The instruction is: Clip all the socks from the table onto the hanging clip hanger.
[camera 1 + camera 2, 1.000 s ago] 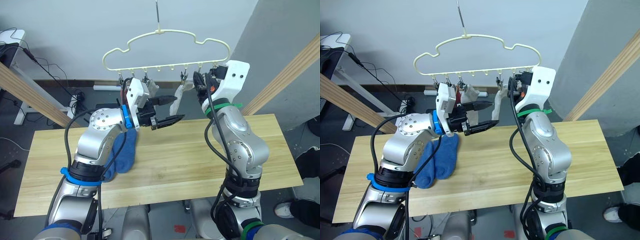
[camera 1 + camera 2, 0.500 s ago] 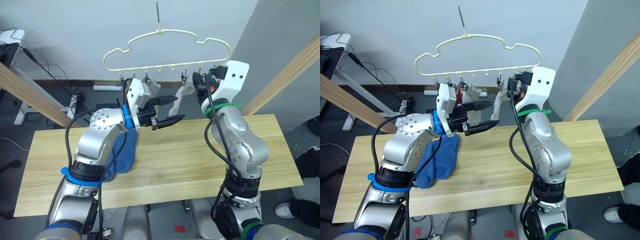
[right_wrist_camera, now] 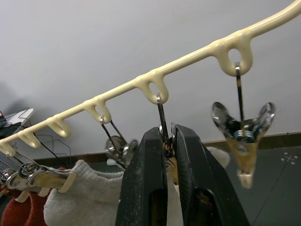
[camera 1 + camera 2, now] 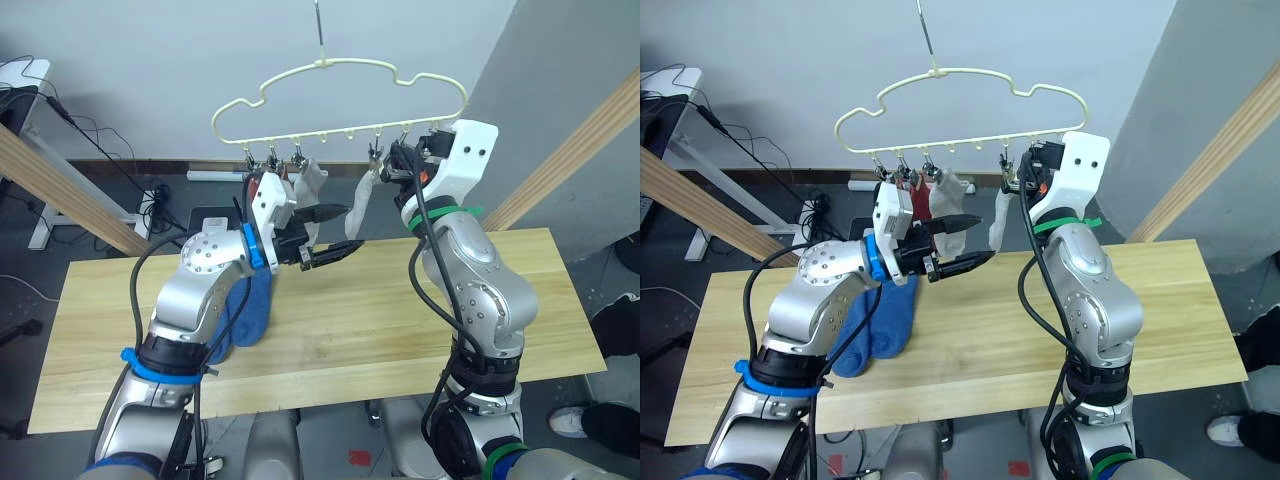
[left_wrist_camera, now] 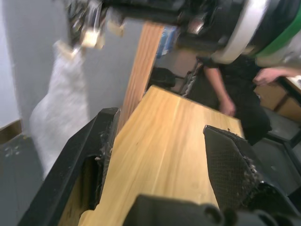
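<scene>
Hanger: pale yellow clip hanger [image 4: 340,100] hangs by its hook above bench's far edge; light, will swing when pushed.
On hanger: two rust red socks [image 4: 919,198] at the left clips, then grey sock [image 4: 313,181], then 2nd grey sock [image 4: 359,203] at the 5th clip; 6th clip [image 3: 244,129] bare.
Left on bench: two blue socks [image 4: 880,325] by the far-left part of the bench [image 4: 350,330], partly under the left arm.
Handling: soft, limp knit, light; take by the cuff edge so a thin fold fits the clip.
Right tool [image 3: 170,136]: clenched on the 5th clip's levers.
Left tool [image 4: 962,243]: released, fingers apart, nothing held, just beside the 2nd grey sock.
In the way: left arm over the blue socks; hung socks crowd the free clip; slanted wood poles [image 4: 60,190] either side; person beyond bench's right end.
</scene>
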Robot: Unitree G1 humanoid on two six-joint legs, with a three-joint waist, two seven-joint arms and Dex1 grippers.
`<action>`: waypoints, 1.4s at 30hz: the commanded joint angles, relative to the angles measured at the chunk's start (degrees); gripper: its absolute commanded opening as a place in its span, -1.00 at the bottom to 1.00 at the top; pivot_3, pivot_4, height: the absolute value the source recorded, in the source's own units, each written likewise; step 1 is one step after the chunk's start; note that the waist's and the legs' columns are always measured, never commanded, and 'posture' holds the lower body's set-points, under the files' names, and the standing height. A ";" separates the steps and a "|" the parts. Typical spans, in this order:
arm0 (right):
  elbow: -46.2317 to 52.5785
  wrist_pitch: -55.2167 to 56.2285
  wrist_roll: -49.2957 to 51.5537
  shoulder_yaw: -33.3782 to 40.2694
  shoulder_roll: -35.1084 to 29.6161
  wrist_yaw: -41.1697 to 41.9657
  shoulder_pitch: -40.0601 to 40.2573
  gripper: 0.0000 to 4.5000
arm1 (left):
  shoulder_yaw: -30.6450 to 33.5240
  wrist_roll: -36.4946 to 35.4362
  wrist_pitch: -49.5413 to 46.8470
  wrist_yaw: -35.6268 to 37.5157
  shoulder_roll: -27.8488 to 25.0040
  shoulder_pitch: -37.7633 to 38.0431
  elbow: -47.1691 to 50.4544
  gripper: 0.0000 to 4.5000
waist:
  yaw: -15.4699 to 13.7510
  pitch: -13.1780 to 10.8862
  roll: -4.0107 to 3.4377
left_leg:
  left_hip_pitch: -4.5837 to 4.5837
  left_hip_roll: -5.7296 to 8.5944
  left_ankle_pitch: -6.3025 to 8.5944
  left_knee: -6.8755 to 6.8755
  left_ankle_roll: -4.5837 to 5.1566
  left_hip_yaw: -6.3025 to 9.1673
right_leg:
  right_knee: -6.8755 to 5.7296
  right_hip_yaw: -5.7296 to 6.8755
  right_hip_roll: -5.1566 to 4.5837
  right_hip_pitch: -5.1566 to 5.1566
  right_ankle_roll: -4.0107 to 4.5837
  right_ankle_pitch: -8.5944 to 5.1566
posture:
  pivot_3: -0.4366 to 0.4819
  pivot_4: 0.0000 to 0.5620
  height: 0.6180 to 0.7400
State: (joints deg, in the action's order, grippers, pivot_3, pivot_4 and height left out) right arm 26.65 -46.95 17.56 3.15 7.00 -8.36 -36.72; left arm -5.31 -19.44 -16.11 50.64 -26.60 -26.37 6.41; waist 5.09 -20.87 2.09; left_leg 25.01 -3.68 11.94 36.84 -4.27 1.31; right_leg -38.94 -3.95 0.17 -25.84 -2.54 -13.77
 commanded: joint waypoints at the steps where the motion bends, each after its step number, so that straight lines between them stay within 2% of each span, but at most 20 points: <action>1: 3.01 0.74 0.39 -0.19 -0.25 0.32 0.23 -1.00 | 3.60 4.93 -0.45 -10.48 0.75 6.21 2.62 0.50 | -0.02 0.00 0.00 | 0.00 -0.01 0.00 0.00 0.00 0.01 | 0.00 0.02 0.01 0.00 0.00 0.00 | -0.35 0.14 1.00; 5: 2.79 0.38 0.52 -0.28 -0.43 0.84 0.42 -1.00 | 7.12 8.23 -0.75 -20.90 3.74 16.31 4.09 0.95 | 0.05 0.00 0.00 | -0.02 -0.01 0.01 -0.01 0.01 -0.01 | -0.01 -0.04 -0.01 -0.01 0.00 0.00 | -0.33 0.17 1.00; 6: 2.74 0.25 0.58 -0.33 -0.47 0.98 0.43 -1.00 | 8.04 9.15 -1.31 -24.11 4.99 17.87 4.03 0.98 | -0.13 0.00 0.00 | -0.01 -0.01 0.00 -0.01 0.01 0.01 | -0.01 0.00 -0.01 -0.03 0.00 0.00 | -0.32 0.17 1.00; 10: 2.66 -0.11 0.73 -0.42 -0.60 1.18 0.42 -1.00 | 10.02 11.44 -3.74 -31.45 7.81 20.45 2.95 0.98 | -0.58 0.00 0.00 | 0.03 0.04 0.00 0.08 0.01 0.03 | -0.01 0.04 -0.07 0.00 -0.09 -0.04 | -0.32 0.17 1.00; 14: 2.58 -0.79 0.97 -0.50 -0.69 1.51 0.08 -1.00 | 10.84 9.85 -5.29 -32.58 9.86 20.96 -0.23 0.98 | -0.35 0.00 0.00 | 0.01 0.04 -0.01 0.09 0.01 -0.01 | -0.02 0.00 -0.06 0.01 -0.31 -0.12 | -0.33 0.19 1.00; 19: 2.52 -1.48 1.24 -0.60 -0.72 1.66 -0.01 -1.00 | 11.01 12.32 -2.82 -36.27 11.64 15.80 -10.57 0.98 | -0.31 0.00 0.00 | 0.00 -0.01 -0.01 0.04 0.02 0.03 | -0.01 0.03 0.02 -0.01 -0.30 -0.12 | -0.33 0.19 1.00; 25: 2.59 -2.06 1.33 -0.62 -0.53 1.73 -0.12 -1.00 | 9.93 14.57 -2.72 -38.88 12.18 13.81 -14.68 0.98 | -0.22 0.00 0.00 | 0.00 0.00 -0.01 0.04 0.02 -0.03 | -0.01 -0.03 -0.01 0.00 -0.30 -0.11 | -0.36 0.20 1.00; 30: 2.77 -2.45 1.49 -0.55 -0.23 1.74 0.06 -1.00 | 8.44 15.50 -5.18 -38.73 12.03 14.97 -14.05 0.98 | -0.12 0.01 0.00 | -0.01 0.00 -0.01 0.04 0.01 -0.02 | -0.02 -0.03 -0.01 0.00 -0.31 -0.12 | -0.37 0.19 1.00; 42: 2.48 -2.25 2.15 0.01 0.36 1.66 0.16 -1.00 | 8.40 15.27 -6.98 -37.74 11.63 16.82 -10.72 -0.07 | -0.12 0.08 -0.01 | -0.02 0.00 -0.01 0.03 0.01 -0.02 | -0.02 -0.03 -0.01 0.01 -0.31 -0.12 | -0.36 0.16 1.00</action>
State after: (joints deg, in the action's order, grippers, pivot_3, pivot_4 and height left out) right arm 27.02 -49.75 19.08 3.21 7.03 -6.66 -36.49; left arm 3.74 -4.18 -21.95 12.17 -14.98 -11.33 -4.47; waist 4.97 -20.79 2.08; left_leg 24.98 -3.68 11.93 36.88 -4.25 1.28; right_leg -38.96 -3.98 0.16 -25.83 -2.86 -13.89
